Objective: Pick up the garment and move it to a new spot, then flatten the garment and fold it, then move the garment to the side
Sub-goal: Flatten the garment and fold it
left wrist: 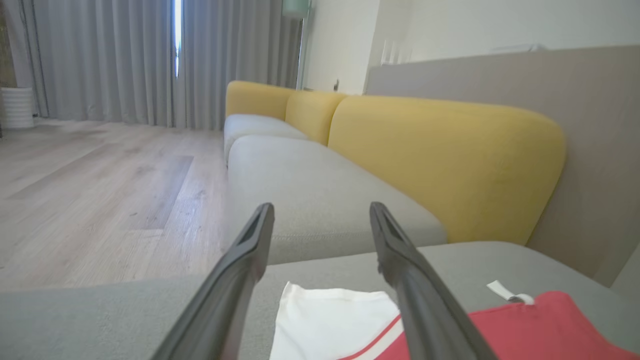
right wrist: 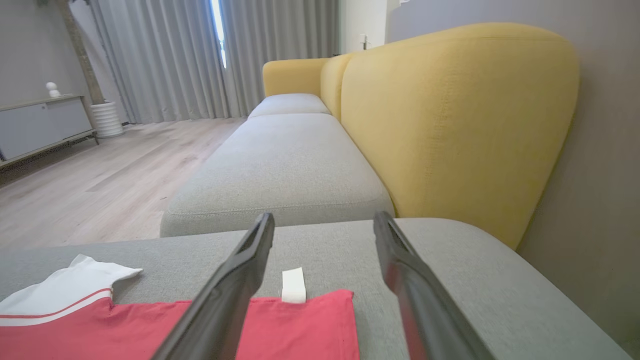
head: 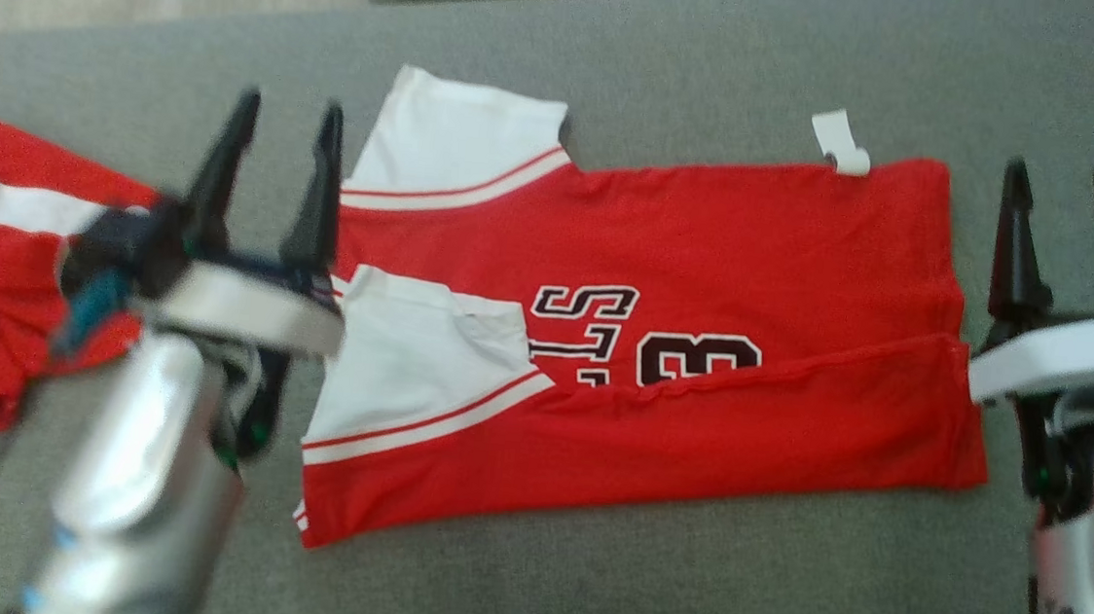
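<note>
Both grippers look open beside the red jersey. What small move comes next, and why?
Probably reach to the far edge of the jersey and close on it. The left gripper and right gripper stand open and empty at its ends; the near edge is already folded over the lettering, while the far half with its white sleeve lies unfolded.

The red garment [head: 709, 232] bears dark lettering [head: 595, 321], partly folded under: "ST" and a "3" are legible
</note>
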Tool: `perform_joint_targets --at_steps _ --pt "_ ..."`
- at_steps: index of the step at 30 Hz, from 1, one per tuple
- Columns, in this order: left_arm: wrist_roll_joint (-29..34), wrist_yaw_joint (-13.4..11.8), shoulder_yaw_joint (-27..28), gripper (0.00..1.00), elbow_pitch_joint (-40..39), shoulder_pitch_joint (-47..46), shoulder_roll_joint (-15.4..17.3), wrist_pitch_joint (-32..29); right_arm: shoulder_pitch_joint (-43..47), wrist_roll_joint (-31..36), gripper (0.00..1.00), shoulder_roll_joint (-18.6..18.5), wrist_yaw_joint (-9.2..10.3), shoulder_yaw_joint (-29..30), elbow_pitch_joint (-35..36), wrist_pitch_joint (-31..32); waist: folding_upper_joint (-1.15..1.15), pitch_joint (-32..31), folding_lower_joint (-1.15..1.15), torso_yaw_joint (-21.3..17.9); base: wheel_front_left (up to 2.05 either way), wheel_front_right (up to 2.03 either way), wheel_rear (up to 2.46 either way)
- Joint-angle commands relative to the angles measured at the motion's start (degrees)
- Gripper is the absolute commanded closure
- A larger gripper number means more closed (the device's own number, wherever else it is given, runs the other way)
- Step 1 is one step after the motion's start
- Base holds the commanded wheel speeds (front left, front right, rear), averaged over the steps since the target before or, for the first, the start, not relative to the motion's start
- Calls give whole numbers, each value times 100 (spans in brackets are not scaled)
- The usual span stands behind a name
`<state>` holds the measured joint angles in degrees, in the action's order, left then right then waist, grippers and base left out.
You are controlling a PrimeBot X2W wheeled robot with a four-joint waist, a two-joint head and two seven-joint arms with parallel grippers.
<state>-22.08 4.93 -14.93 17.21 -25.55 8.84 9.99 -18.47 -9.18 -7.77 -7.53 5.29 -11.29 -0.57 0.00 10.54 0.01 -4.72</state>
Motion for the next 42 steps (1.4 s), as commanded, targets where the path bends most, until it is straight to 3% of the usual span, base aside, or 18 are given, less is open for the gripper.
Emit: perform_joint_targets --at_steps 1,10,12,18,30,34,35,36,37,42 --pt "-40 64 138 0 -22 -641 281 -227 -359 94 0 -22 4 -186 138 -75 0 331 -1 -144 0 0 0" --pt "-88 247 -568 0 1216 -2342 1082 -1751 -1151 188 0 -103 4 -626 -215 -224 0 1076 -1 -532 0 0 0" --pt "-202 253 -1054 0 1597 -2808 1371 -2119 -1418 183 0 -94 4 -806 -349 -293 0 1277 -1 -707 0 0 0" --pt "-661 254 -1857 0 2150 -3466 1806 -2681 -1841 148 0 -58 4 -1064 -605 -439 0 1623 -1 -980 0 0 0" --pt "-1204 255 -2723 0 2905 -3952 1999 -2691 -2271 121 0 -5 4 -1284 -1000 -708 0 1909 -1 -1282 0 0 0" --pt "-1531 255 -3006 2 3084 -3955 1983 -3022 -2332 124 0 -53 4 -1260 -1048 -728 0 1937 -1 -1309 0 0 0" --pt "-1645 255 -3089 49 3109 -3941 1979 -3187 -2345 123 0 -66 4 -1256 -1055 -727 0 1938 -1 -1309 0 0 0" --pt "-1752 255 -3184 83 3077 -3935 1982 -3304 -2357 123 0 -80 4 -1249 -1060 -724 0 1939 -1 -1305 0 0 0" --pt "-1848 256 -3237 100 3031 -3948 2006 -3321 -2370 124 0 -92 4 -1240 -1063 -719 0 1940 -1 -1296 0 0 0" --pt "-2079 256 -3424 100 2903 -4021 2058 -2942 -2396 156 0 -190 4 -1226 -1097 -674 0 1859 -1 -1172 0 0 0"
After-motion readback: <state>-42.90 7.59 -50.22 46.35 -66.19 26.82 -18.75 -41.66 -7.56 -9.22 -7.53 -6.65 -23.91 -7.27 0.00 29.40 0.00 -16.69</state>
